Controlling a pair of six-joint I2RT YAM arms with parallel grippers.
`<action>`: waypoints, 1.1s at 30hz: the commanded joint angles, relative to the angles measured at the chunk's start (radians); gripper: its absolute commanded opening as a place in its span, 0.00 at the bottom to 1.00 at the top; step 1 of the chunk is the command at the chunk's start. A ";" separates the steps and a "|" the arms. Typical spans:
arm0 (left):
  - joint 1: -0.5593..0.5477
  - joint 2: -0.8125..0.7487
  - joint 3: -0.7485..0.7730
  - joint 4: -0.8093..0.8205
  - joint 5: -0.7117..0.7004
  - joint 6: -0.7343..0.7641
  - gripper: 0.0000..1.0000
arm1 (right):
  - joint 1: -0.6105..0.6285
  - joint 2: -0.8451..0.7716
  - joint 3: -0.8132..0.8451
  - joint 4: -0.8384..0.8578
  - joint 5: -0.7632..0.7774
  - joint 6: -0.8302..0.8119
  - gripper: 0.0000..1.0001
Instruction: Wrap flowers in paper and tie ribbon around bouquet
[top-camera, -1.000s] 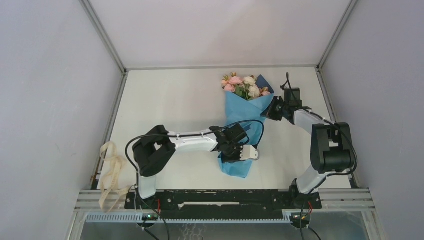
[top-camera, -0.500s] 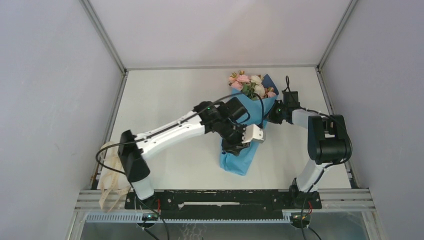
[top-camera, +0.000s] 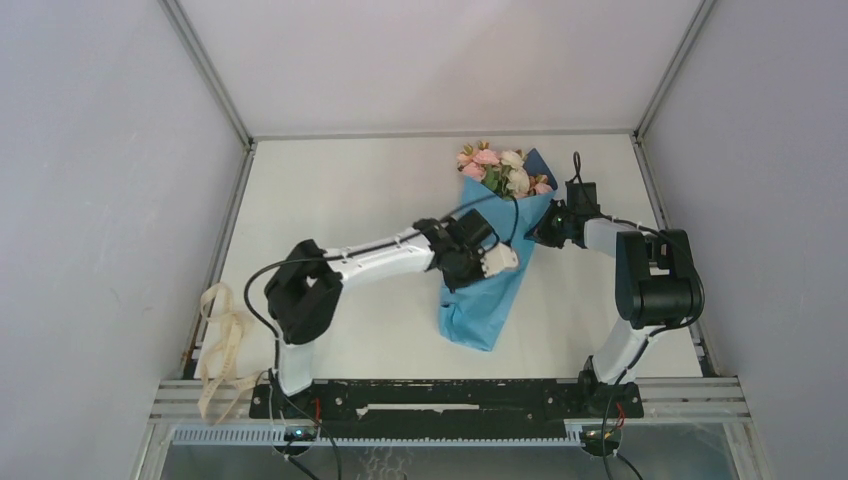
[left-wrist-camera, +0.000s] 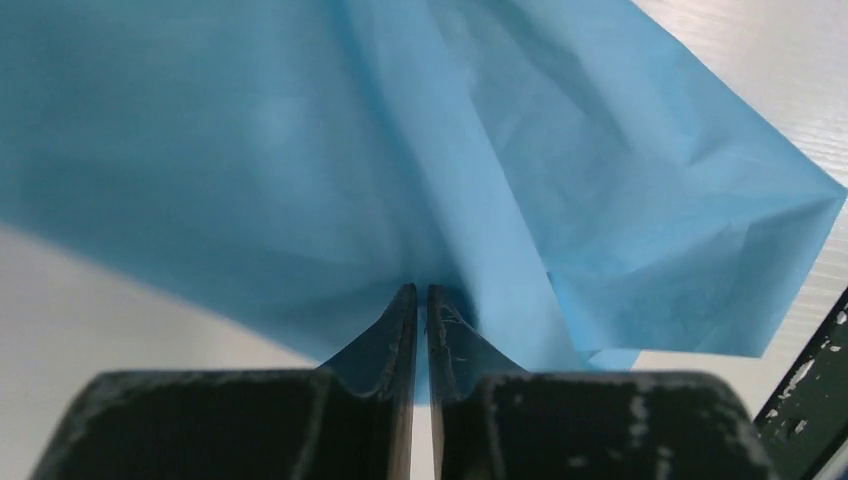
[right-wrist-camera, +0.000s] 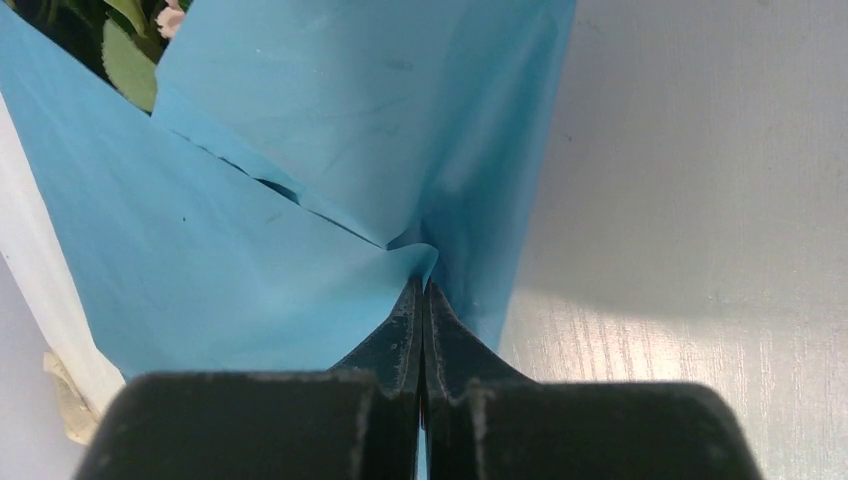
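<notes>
Top external view showed the bouquet (top-camera: 512, 212) lying on the white table (top-camera: 340, 190): a long cone of blue paper (top-camera: 478, 315) with small pink, peach and cream roses (top-camera: 500, 172) spilling from its far end. The left pincer (top-camera: 480, 262) was moving over the cone's middle, its jaws nearly pressed together on nothing above the sheet. The right pincer (top-camera: 541, 230) gripped the cone's right flank just below the blooms. Its jaws were pressed tight on an overlapping flap edge, apparently to hold that layer in place.

Seen from the wrists, the paper looked thin, matte and easily creased, with soft wrinkles fanning out from the right pincer's tips. Green leaves (right-wrist-camera: 128, 65) showed up and to the left of the right tips. The cream ribbon (top-camera: 222, 335) lay in limp loops well apart from both pincers, at the table's near left edge, not yet tied.
</notes>
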 joint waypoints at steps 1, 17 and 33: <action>-0.155 -0.029 -0.068 0.133 -0.051 0.072 0.13 | -0.004 -0.010 -0.004 0.038 0.028 0.015 0.00; -0.321 0.095 -0.206 0.211 -0.027 0.165 0.23 | 0.006 -0.064 -0.003 0.007 0.097 0.012 0.06; -0.317 0.093 -0.219 0.220 -0.028 0.171 0.25 | -0.007 -0.213 -0.102 -0.260 0.062 -0.023 0.88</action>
